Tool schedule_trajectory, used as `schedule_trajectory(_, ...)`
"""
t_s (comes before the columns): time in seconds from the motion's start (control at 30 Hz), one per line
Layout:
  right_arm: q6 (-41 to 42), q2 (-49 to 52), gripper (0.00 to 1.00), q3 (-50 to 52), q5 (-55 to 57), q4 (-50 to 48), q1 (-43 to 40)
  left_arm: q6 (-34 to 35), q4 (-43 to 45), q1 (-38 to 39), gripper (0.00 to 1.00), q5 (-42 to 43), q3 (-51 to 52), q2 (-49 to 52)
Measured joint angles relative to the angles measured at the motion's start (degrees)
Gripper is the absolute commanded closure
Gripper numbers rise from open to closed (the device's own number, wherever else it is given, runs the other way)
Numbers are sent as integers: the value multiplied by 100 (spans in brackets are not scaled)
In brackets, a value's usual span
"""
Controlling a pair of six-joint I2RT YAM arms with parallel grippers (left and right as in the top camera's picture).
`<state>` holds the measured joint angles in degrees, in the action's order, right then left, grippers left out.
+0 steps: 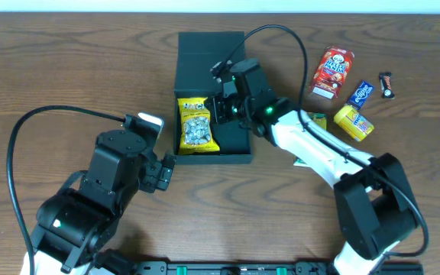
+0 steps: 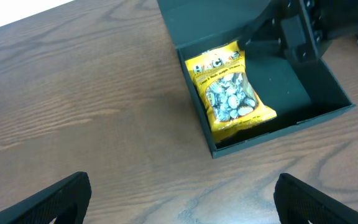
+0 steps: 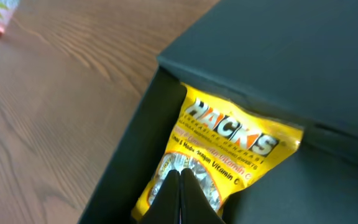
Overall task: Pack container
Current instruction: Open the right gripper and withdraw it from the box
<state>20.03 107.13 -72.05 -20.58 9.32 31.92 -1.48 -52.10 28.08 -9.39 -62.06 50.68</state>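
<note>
The right hand (image 3: pixel 180 175) hangs inside the container (image 1: pixel 214 158), its fingers pressed together right over the clear window of the yellow Hacks bag (image 3: pixel 222 155). Nothing shows between them, though it cannot be told whether they nip the bag's film. The left hand (image 2: pixel 182 186) is spread wide and holds nothing, with the container just beyond it and bare worktop (image 2: pixel 73 93) beneath.

If film is caught, lifting would likely drag the bag back out of the container. Pressing lower could crush the sweets. The flap lid (image 1: pixel 208 44) stands open just past the right hand, and a careless lift of the wrist might knock it or shift the light box.

The remaining snacks lie well off to the right hand's outer side: a red packet (image 1: pixel 333 71), a blue one (image 1: pixel 360 93) and a yellow one (image 1: pixel 354 122). A green-edged packet (image 1: pixel 316 119) sits under the right forearm, where a sweep could push it.

The worktop is smooth brown wood grain, so packets probably slide easily. Of the room, only a pale strip beyond the far edge shows.
</note>
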Motion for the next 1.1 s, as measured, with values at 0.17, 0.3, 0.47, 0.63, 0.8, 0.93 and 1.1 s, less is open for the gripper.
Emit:
schedule_trajectory(0.17,-131,297,98,0,2,105,31,0,0,0,5,0,0,0)
schedule_trajectory(0.3,-188,610,99,0,-17,140,28,0,0,0,5,0,0,0)
schedule_trajectory(0.47,-232,896,98,0,-42,142,31,0,0,0,5,0,0,0)
schedule_trajectory(0.63,-236,951,99,0,-76,151,31,0,-2,0,5,0,0,0)
schedule_trajectory(0.8,-254,881,99,0,-422,173,4,0,-2,0,5,0,0,0)
schedule_trajectory(0.93,-262,433,98,0,-726,350,-138,0,-2,0,5,0,0,0)
schedule_trajectory(1.1,-284,-772,96,-11,-914,868,-651,0,-2,0,5,0,0,0)
